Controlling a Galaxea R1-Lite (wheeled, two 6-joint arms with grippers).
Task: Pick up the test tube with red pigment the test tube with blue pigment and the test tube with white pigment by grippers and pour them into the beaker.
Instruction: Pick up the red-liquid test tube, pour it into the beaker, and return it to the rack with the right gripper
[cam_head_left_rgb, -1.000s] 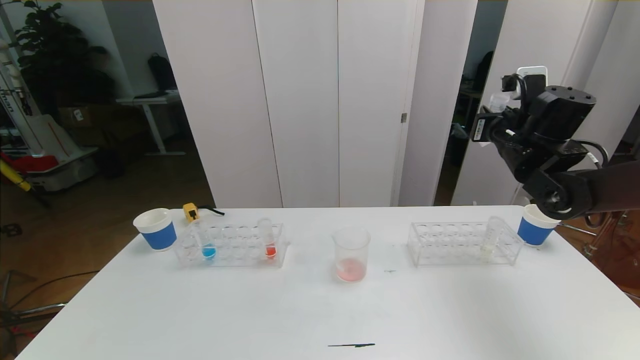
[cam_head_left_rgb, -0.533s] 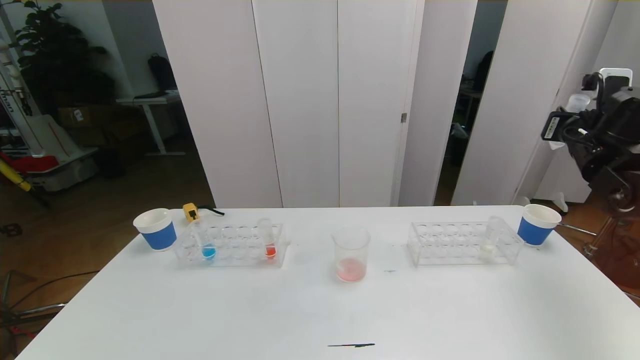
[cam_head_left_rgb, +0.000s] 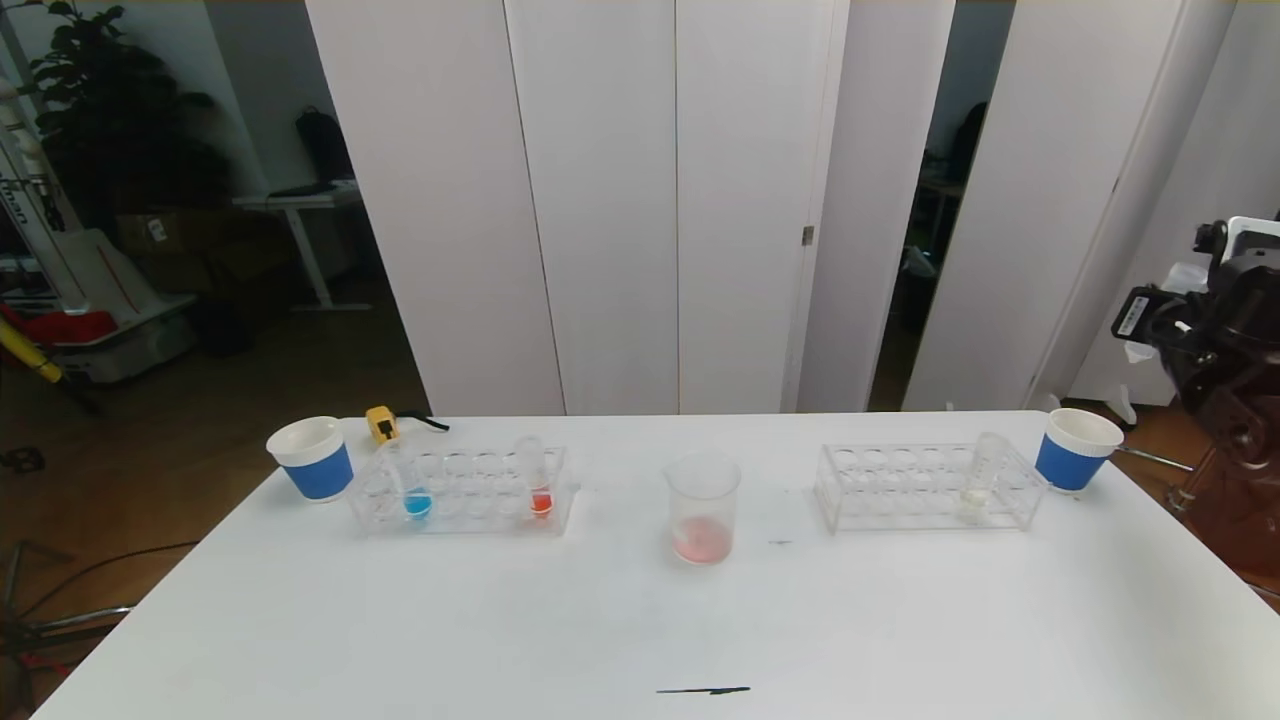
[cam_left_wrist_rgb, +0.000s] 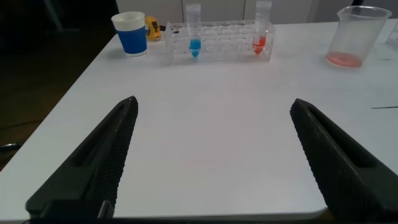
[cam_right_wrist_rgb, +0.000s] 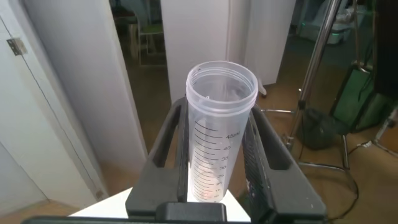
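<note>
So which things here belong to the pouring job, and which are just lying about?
Job: blue tube, red tube, white tube, beaker, clear tube gripped in the right hand, open left hand, idle.
Lying about: left cup, right cup, yellow tape measure.

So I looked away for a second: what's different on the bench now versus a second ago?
The right tool, shut on an emptied tube, swung away from above the right rack out past the table's right edge. The beaker, the rack tubes and both cups stayed put.
</note>
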